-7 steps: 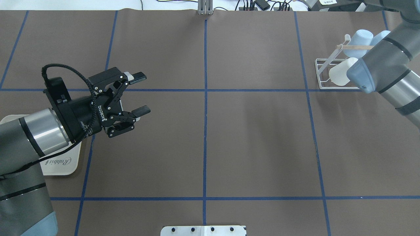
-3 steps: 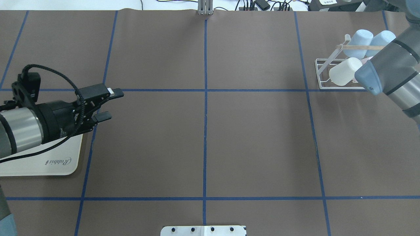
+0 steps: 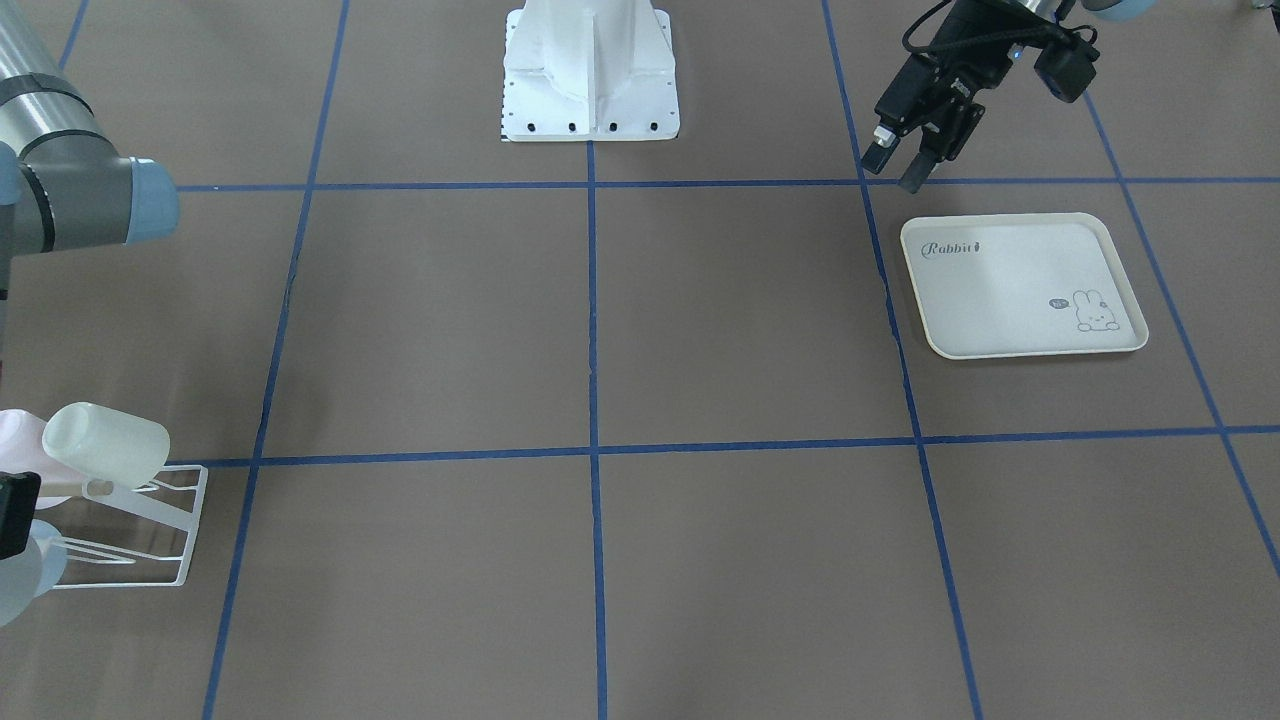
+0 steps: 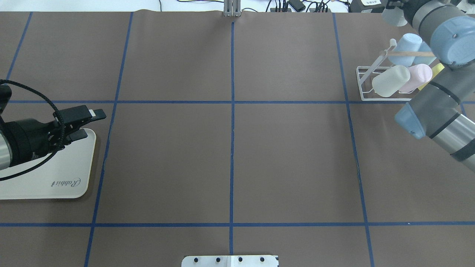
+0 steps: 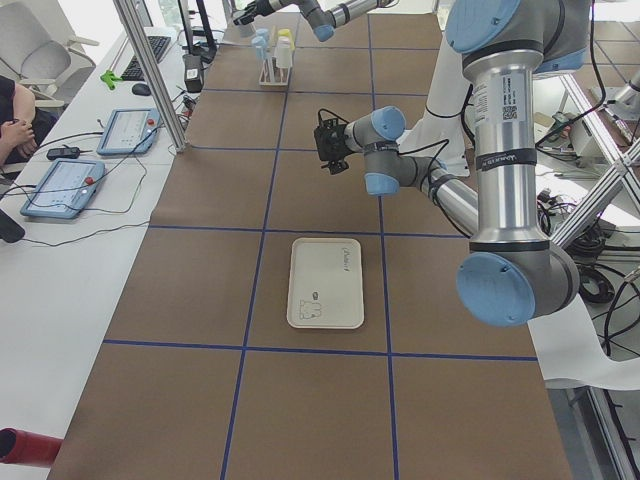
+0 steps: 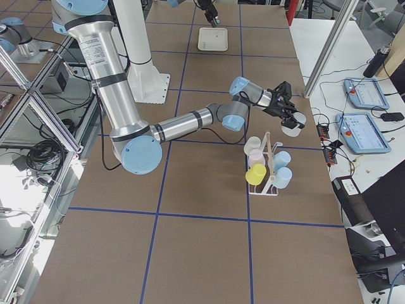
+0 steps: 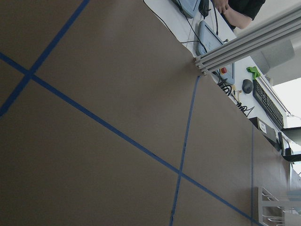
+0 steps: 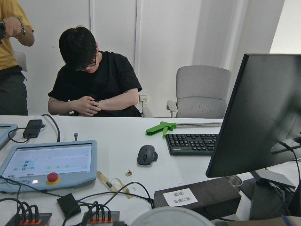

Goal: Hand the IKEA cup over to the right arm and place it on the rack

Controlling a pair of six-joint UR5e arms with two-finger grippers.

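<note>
A pale IKEA cup [image 4: 394, 17] hangs past the table's far right corner, above and behind the rack; my right gripper [image 6: 288, 113] is shut on it. Its rim [image 8: 171, 216] shows at the bottom of the right wrist view. The white wire rack [image 4: 365, 89] with its wooden bar [image 4: 408, 53] carries several cups: blue, white, pink and yellow. It also shows at the lower left in the front-facing view [image 3: 170, 540]. My left gripper [image 4: 92, 124] is open and empty, hovering at the inner far corner of the cream tray [image 4: 55, 181], far from the rack.
The rabbit tray [image 3: 1000, 290] lies bare on the robot's left side. The robot's white base [image 3: 590, 80] stands at mid-table. Beyond the far edge are a metal post [image 4: 232, 9], a desk with tablets [image 8: 47, 162], a keyboard [image 8: 195, 141], a monitor [image 8: 258, 108] and a seated person [image 8: 94, 89].
My left arm pulled back to the left over the tray, gripper open throughout. The right arm swung toward the rack, uncovering its pink and yellow cups; the held cup now shows at top right.
</note>
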